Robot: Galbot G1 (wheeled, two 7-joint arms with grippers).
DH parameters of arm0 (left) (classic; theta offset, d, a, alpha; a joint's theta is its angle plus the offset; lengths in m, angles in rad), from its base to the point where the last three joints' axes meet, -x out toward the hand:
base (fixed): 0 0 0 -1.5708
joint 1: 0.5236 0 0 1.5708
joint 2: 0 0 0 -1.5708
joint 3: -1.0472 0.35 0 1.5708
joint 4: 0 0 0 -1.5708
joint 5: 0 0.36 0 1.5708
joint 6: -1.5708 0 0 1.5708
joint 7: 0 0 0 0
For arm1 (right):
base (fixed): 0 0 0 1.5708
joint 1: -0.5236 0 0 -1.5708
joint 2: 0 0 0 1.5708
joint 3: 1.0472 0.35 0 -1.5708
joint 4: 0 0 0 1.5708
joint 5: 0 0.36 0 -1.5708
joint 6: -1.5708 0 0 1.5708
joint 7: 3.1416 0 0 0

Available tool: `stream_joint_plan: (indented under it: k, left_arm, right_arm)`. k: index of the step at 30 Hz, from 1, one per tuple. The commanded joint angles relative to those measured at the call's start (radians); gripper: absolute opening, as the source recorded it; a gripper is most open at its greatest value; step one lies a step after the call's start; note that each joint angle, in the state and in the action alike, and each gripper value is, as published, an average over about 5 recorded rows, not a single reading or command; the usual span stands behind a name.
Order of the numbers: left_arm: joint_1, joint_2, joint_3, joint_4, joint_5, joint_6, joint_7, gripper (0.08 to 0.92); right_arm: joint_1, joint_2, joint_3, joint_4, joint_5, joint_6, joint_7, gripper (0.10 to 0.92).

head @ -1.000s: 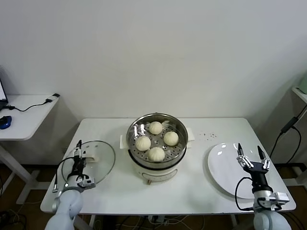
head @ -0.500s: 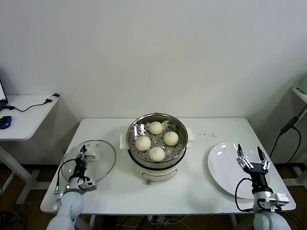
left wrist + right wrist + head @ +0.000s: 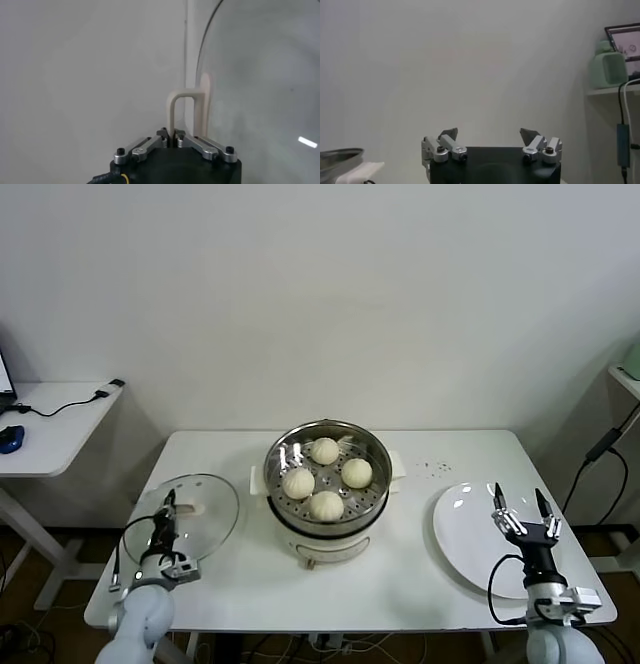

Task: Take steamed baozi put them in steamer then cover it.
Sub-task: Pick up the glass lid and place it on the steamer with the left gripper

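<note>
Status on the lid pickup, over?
Left gripper shut on lid handle. Right gripper open over plate. Four baozi in steamer, uncovered.

Left tool [image 3: 167, 506] is pointing forward at the front left, fingers pinched together on a lid handle [image 3: 186, 111]. Right tool [image 3: 523, 506] is waiting front right, fingers spread wide.

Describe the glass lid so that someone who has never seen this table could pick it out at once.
Start at the steamer, the shiny steel pot holding four baozi mid-table. To the robot's left of it, near the table's edge, the glass lid is held by the left gripper, shut on its cream handle. Unlike the opaque white plate at the far right, it is see-through.
</note>
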Motion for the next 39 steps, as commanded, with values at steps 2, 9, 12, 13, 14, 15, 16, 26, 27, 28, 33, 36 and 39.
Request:
stream_joint_plan:
  k: [2, 9, 12, 13, 14, 15, 16, 26, 27, 28, 33, 36, 39]
  left_arm:
    - [0.104, -0.024, -0.034, -0.36, -0.022, 0.304, 0.187, 0.149]
    - [0.138, -0.079, -0.07, -0.658, 0.003, 0.425, 0.423, 0.149]
    - [0.126, -0.085, -0.046, -0.726, 0.044, 0.451, 0.477, 0.149]
    - [0.118, -0.087, -0.03, -0.741, 0.059, 0.461, 0.494, 0.149]
    - [0.108, -0.089, -0.013, -0.755, 0.075, 0.47, 0.508, 0.149]
    - [0.099, -0.092, 0.005, -0.764, 0.09, 0.478, 0.519, 0.149]
    - [0.087, -0.098, 0.027, -0.771, 0.107, 0.485, 0.53, 0.149]
    - [-0.038, -0.197, 0.304, -0.726, 0.232, 0.518, 0.581, 0.149]
    - [-0.055, -0.207, 0.337, -0.711, 0.239, 0.52, 0.584, 0.149]
    - [-0.073, -0.216, 0.366, -0.697, 0.245, 0.523, 0.586, 0.149]
    - [-0.151, -0.266, 0.477, -0.635, 0.269, 0.535, 0.594, 0.149]
    - [-0.195, -0.292, 0.537, -0.589, 0.285, 0.543, 0.593, 0.149]
    - [-0.232, -0.321, 0.602, -0.533, 0.29, 0.555, 0.589, 0.149]
  right_arm:
    - [-0.001, 0.001, 0.003, 0.009, 0.004, -0.002, 0.0, 0.823]
    - [-0.017, 0.003, 0.003, 0.019, 0.001, -0.007, 0.002, 0.823]
    - [-0.02, 0.003, 0.004, 0.023, -0.001, -0.01, 0.004, 0.823]
    - [-0.02, 0.003, 0.005, 0.023, -0.001, -0.011, 0.005, 0.823]
    - [-0.019, 0.003, 0.006, 0.023, -0.002, -0.012, 0.006, 0.823]
    - [-0.019, 0.003, 0.007, 0.022, -0.003, -0.013, 0.007, 0.823]
    - [-0.018, 0.003, 0.008, 0.022, -0.006, -0.014, 0.007, 0.823]
    - [-0.05, 0.015, 0.025, 0.028, -0.08, -0.062, 0.01, 0.823]
    - [-0.053, 0.014, 0.025, 0.024, -0.092, -0.068, 0.011, 0.823]
    - [-0.055, 0.014, 0.025, 0.019, -0.103, -0.073, 0.012, 0.823]
    - [-0.055, 0.015, 0.016, -0.006, -0.125, -0.081, 0.014, 0.823]
    - [-0.045, 0.019, 0.013, -0.023, -0.128, -0.081, 0.016, 0.823]
    - [-0.034, 0.019, 0.011, -0.036, -0.13, -0.08, 0.017, 0.823]
